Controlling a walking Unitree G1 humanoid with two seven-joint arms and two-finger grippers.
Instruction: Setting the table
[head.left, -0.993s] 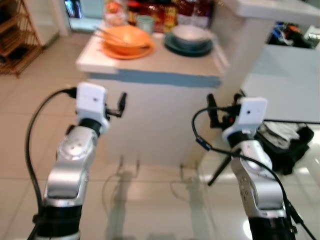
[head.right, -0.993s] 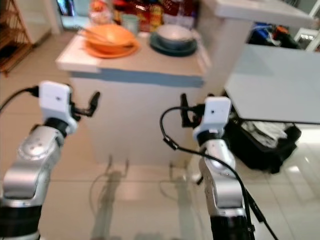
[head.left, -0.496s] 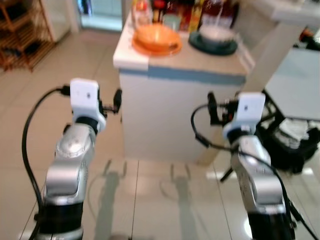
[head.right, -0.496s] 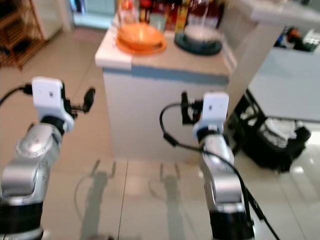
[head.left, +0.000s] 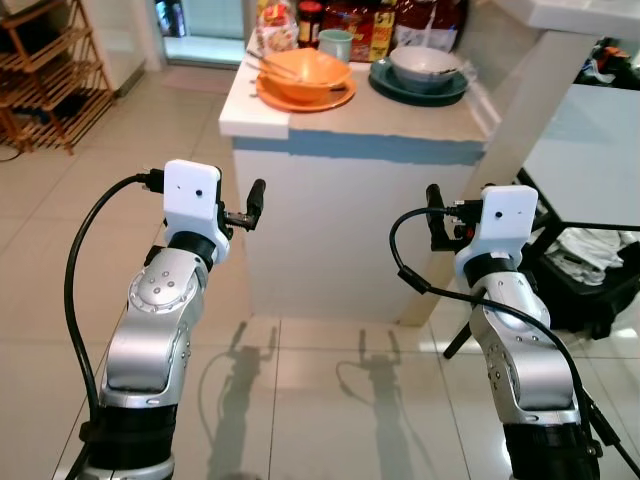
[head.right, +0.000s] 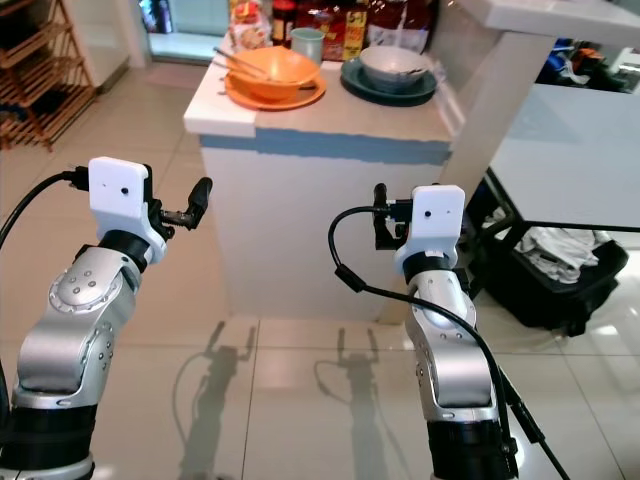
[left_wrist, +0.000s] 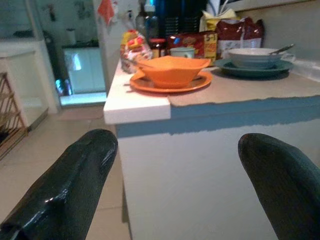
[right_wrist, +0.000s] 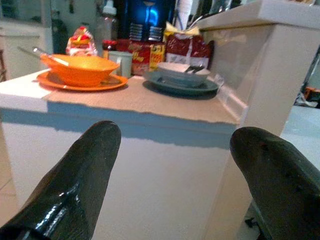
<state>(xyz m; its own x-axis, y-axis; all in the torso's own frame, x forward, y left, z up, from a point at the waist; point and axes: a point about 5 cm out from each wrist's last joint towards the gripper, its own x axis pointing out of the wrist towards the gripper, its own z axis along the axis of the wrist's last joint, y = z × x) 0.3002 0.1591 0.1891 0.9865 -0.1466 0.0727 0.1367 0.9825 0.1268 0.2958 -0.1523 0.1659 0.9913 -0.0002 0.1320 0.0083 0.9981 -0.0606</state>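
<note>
Glossy pale floor tiles (head.left: 300, 400) ran up to a white surface (head.left: 380, 125) with a ragged blue band under its edge. Over the last second the robot had drawn back and steadied, so the blur cleared; I judged it was lining up to collect dishes. Left hand (head.left: 248, 205) and right hand (head.left: 440, 215) hung short of the front edge, fingers apart, empty. In front of the packets and jars sat a smooth orange bowl (head.left: 305, 72) on its plate, and a grey bowl (head.left: 425, 64) on a dark plate.
</note>
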